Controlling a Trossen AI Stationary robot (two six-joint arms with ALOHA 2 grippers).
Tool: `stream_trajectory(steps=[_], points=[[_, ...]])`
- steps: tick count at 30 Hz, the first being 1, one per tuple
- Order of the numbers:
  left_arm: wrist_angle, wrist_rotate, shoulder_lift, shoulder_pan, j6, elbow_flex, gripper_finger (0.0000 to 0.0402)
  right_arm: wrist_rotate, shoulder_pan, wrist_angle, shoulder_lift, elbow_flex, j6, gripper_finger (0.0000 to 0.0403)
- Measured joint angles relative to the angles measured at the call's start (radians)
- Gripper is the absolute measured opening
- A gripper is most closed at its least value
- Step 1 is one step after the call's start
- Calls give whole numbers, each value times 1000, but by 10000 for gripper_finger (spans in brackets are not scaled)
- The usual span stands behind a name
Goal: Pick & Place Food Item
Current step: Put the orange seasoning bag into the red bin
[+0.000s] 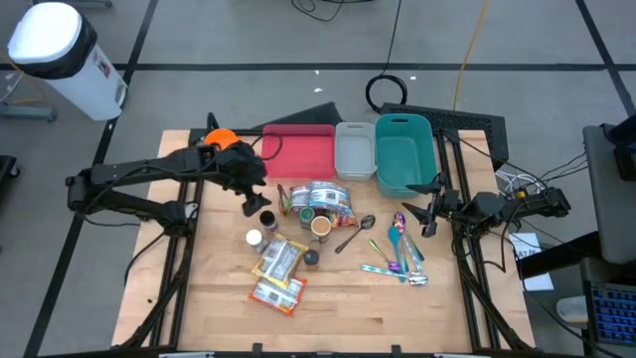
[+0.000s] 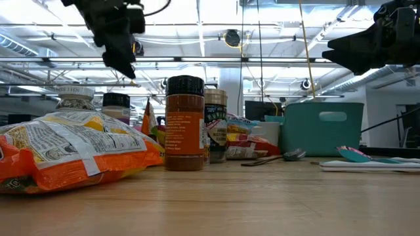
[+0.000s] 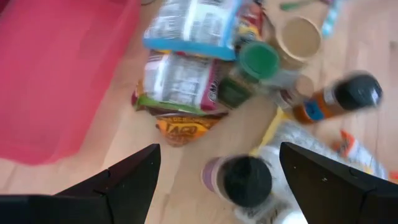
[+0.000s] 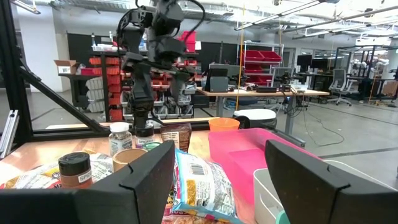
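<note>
Black-lidded, the jar [image 3: 244, 180] stood upright on the counter [image 1: 338, 308], long axis vertical, directly beneath the left gripper [image 3: 217, 177], whose fingers [image 3: 124, 180] were spread wide and empty. The high view showed the right gripper [image 1: 415, 207], part-open, empty, beside the teal bin [image 1: 404, 154].

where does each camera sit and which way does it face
High: above the table, looking straight down; both arms show, left gripper open above the jars, right gripper beside the teal bin.
Low: at tabletop height, looking across past a spice jar; both arms hang in from above.
Left wrist: looks down at a black-lidded jar between its own fingers.
Right wrist: looks across the table at the left arm.
High and left wrist share the red tray.
</note>
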State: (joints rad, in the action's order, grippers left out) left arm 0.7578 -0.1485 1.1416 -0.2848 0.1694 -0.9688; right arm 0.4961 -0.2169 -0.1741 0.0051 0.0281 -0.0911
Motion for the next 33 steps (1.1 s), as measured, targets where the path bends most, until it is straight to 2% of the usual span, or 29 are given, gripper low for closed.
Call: stream_trajectory(steps=[5,14,29,33], points=[[0,109,93,-1,228,0,335,0,0,0,0,0,0,242],[-19,119,213,-1,407,0,335,0,0,0,0,0,0,242],[-140,98,216,-1,456,0,335,0,0,0,0,0,0,242],[-144,134,213,0,495,0,335,0,0,0,0,0,0,242]])
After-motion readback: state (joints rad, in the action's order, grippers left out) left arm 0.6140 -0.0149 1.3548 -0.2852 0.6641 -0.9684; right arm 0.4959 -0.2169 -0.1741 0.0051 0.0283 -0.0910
